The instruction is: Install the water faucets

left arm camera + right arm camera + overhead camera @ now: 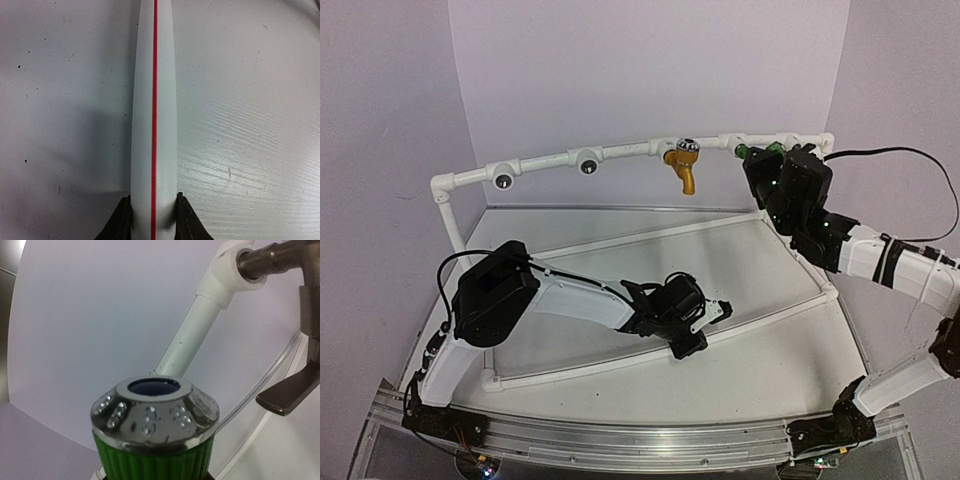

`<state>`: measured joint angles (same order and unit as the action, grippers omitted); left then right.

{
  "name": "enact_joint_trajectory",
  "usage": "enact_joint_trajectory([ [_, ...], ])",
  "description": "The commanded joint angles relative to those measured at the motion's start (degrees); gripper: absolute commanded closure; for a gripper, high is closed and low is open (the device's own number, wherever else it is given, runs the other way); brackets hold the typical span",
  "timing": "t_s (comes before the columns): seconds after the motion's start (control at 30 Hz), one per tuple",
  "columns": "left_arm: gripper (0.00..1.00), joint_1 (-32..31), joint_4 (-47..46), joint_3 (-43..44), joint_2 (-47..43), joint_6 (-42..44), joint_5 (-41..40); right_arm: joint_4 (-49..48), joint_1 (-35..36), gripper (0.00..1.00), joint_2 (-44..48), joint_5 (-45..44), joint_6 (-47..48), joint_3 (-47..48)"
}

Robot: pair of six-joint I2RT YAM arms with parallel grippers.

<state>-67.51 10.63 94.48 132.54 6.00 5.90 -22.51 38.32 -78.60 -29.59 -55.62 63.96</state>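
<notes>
The mustard-yellow faucet [682, 170] hangs from the white pipe frame [620, 152] at the back. The green faucet [750, 152] sits at the frame further right, with my right gripper [766, 172] on it. In the right wrist view its silver-capped green knob [155, 432] fills the bottom and hides my fingers. The dark grey faucet [272, 260] sits in a white elbow fitting at the upper right, its lever [289, 390] hanging down. My left gripper [692, 340] is low on the table, jaws closed on a white rail with a red stripe [154, 110].
Two round silver-centred sockets [504, 181] [588, 166] stand on the left part of the frame. White rails [770, 312] border the table panel. A black cable [900, 155] runs at the far right. Lilac walls stand close behind the frame.
</notes>
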Motion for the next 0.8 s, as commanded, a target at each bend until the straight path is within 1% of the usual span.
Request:
enact_joint_trajectory([
  [0.0, 1.00, -6.5, 7.7, 0.4, 2.8, -0.4, 9.8, 7.6, -0.3, 1.00, -3.4, 1.8, -12.4, 3.3],
  [0.17, 1.00, -6.5, 8.1, 0.8, 3.3, -0.4, 9.2, 12.4, 0.1, 1.00, -2.9, 3.1, -24.0, 5.4],
  [0.27, 1.00, -6.5, 8.3, 1.1, 3.6, -0.5, 9.3, 12.3, 1.1, 1.00, -2.7, 2.9, -31.6, 4.1],
  [0.37, 1.00, -6.5, 8.5, 1.4, 3.8, -0.6, 9.4, 11.9, 1.7, 1.00, -2.8, 1.9, -35.7, 4.0],
  [0.53, 1.00, -6.5, 8.8, 1.7, 3.9, -0.6, 9.4, 7.8, 2.3, 1.00, -2.8, 1.0, -39.3, 3.6],
  [0.67, 1.00, -6.5, 8.9, 1.8, 3.9, -0.6, 9.4, 6.3, 2.3, 1.00, -2.0, -0.2, -37.8, 3.6],
  [0.77, 1.00, -6.5, 9.1, 1.9, 4.0, -0.6, 9.4, 4.6, 2.5, 1.00, -1.1, -0.6, -34.9, 2.6],
])
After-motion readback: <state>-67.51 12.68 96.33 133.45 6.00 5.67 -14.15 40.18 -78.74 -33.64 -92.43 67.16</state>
